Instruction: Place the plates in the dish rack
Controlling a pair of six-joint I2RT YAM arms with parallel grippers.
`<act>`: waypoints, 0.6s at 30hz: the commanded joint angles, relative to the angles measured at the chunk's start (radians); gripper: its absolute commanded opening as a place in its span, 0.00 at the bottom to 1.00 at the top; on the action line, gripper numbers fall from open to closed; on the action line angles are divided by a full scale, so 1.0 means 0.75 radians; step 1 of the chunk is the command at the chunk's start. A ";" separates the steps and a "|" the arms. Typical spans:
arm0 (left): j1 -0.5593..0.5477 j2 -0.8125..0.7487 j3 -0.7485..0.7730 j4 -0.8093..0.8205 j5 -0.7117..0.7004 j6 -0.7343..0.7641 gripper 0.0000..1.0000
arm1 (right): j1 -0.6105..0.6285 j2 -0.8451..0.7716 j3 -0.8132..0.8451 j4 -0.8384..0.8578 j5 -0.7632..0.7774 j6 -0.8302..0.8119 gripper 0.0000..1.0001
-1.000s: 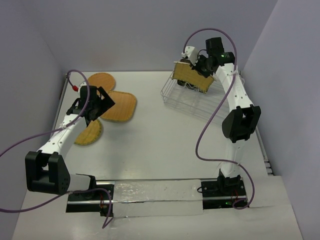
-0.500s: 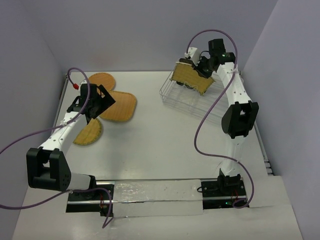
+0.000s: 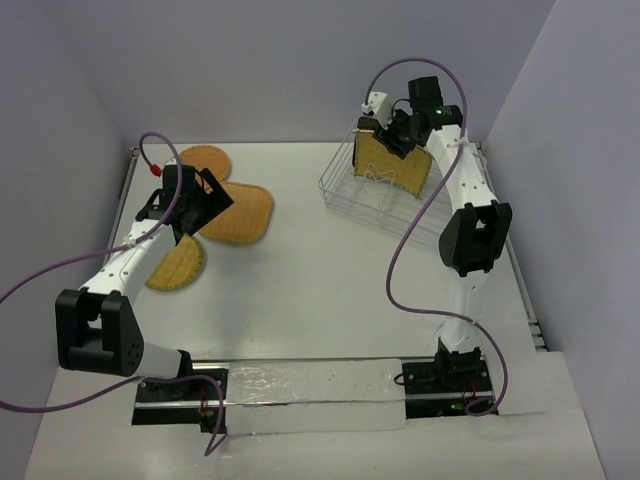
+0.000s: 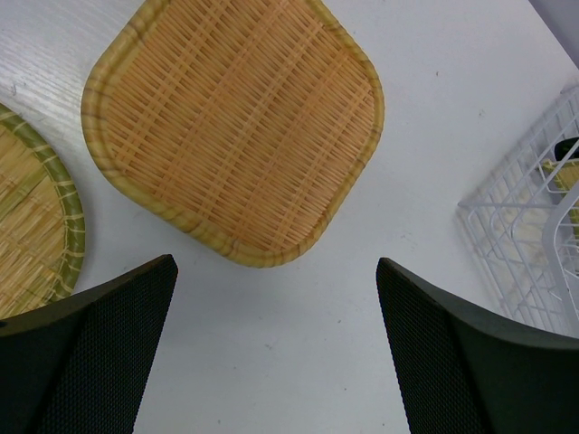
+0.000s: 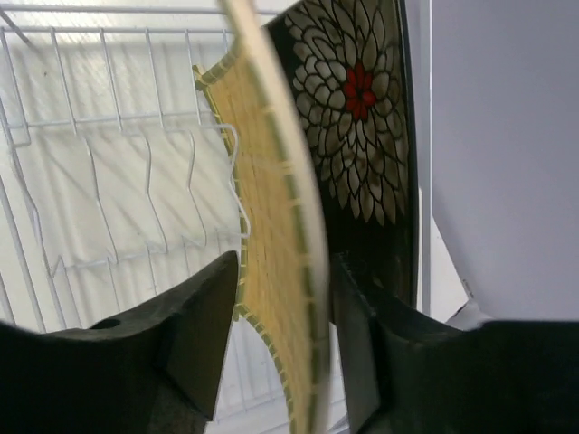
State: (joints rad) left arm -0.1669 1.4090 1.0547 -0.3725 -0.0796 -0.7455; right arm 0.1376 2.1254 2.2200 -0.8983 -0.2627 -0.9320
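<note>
Right tool [image 5: 285, 267] was at the far right of the white counter [image 3: 320, 290], over the silvery wire dish rack [image 3: 345, 190]. Its jaws were partly parted and astride the top edge of the yellow woven-look square plate [image 5: 271, 253]. A thin dark gap showed between the plate's rim and the right-hand finger [image 5: 362, 362]. Could not tell whether the other finger touched the plate. That plate stood on edge inside the rack among the upright prongs. Just behind it stood the black square plate with white-and-red flowers [image 5: 357, 117], also on edge, nearer the rack's end. Left tool [image 4: 276, 271] was fully open with nothing between its mesh-textured fingers [image 4: 90, 353]. It was poised above the counter just off the near edge of the orange rounded-square woven plate [image 4: 235, 127], which lay flat. The yellow round plate [image 3: 178, 268] lay flat just beside that one, on the near side, partly under the left arm. The orange round plate [image 3: 205, 162] lay flat on its far side. All three were well apart from the rack.
</note>
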 commanded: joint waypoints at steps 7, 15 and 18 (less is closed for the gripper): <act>0.010 -0.051 0.014 0.053 0.013 0.030 0.99 | 0.063 0.008 -0.020 0.155 0.064 0.038 0.44; 0.010 -0.069 0.009 0.056 0.016 0.033 0.99 | 0.072 0.049 0.018 0.236 0.014 0.062 0.13; 0.010 -0.073 0.007 0.061 0.019 0.034 0.99 | 0.074 0.060 0.059 0.254 -0.026 0.073 0.13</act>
State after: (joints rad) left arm -0.1669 1.3840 1.0546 -0.3695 -0.0769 -0.7372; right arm 0.1877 2.1472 2.2071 -0.8024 -0.2453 -0.9055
